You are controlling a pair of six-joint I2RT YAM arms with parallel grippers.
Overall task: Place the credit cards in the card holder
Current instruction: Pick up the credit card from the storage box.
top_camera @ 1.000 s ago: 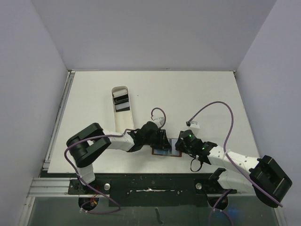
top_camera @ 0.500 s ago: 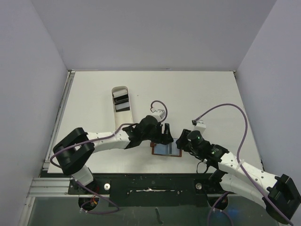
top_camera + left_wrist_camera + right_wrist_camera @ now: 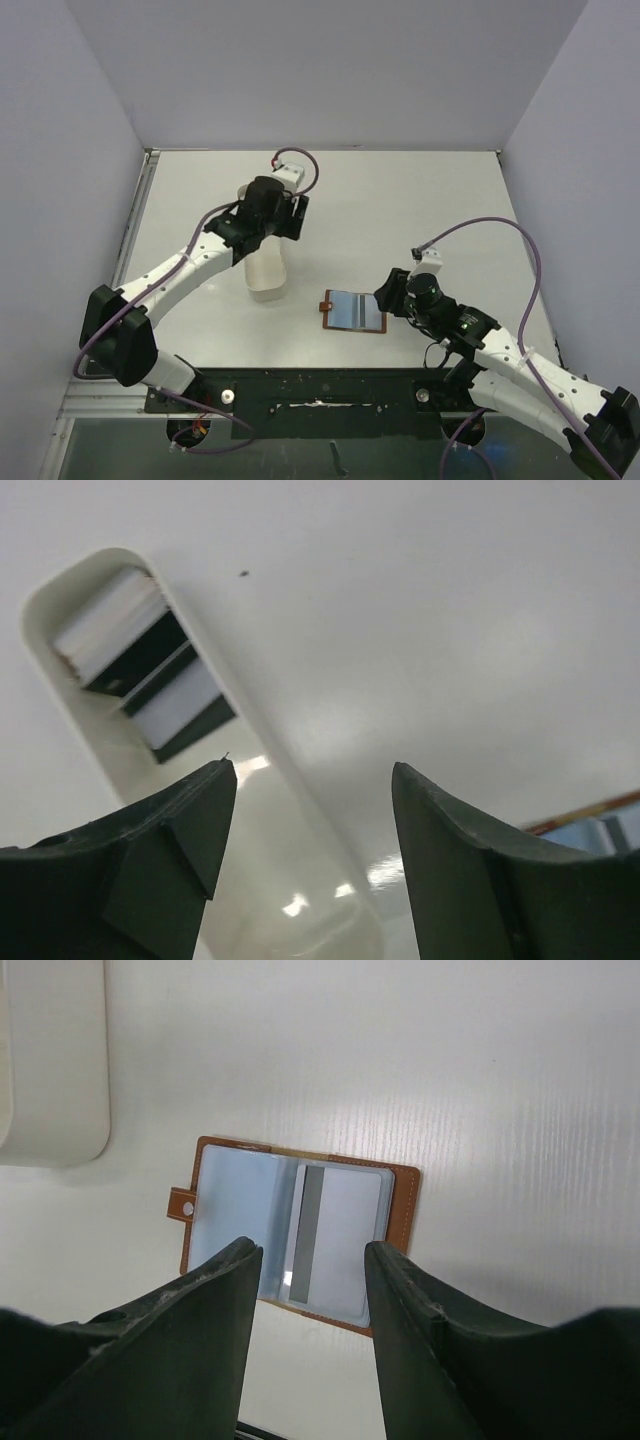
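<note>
If the left gripper (image 3: 310,815) goes down on the stack as it is now aimed, I judge the likeliest fault to be a bad pinch. It could take two cards at once or skate off the top face. Cause: the small thin black and pale-banded credit cards (image 3: 150,670) lie overlapped and nearly flat at the far end of the long white oval plastic tray (image 3: 300,815), with little edge showing. The tray walls stand close on both sides, so a finger (image 3: 190,820) could also catch the rim and shove the tray.

Second risk: the small brown leather card holder with pale blue-grey pockets (image 3: 240,1210) lies open and loose, so a card pushed at a pocket could slide it.

Left gripper: jaws wide apart, nothing between them, touching nothing. It hangs over the tray's far half in the top view (image 3: 288,215).

Right gripper (image 3: 312,1260): jaws likewise spread and empty, poised over the card holder. No contact that I can make out.

Card holder sits near the table's front edge (image 3: 355,312), well apart from the tray, with its closure tab (image 3: 182,1203) pointing toward the tray. One pocket shows what looks like a pale card with a dark band (image 3: 330,1235).

Plain white table (image 3: 430,200) beneath.
</note>
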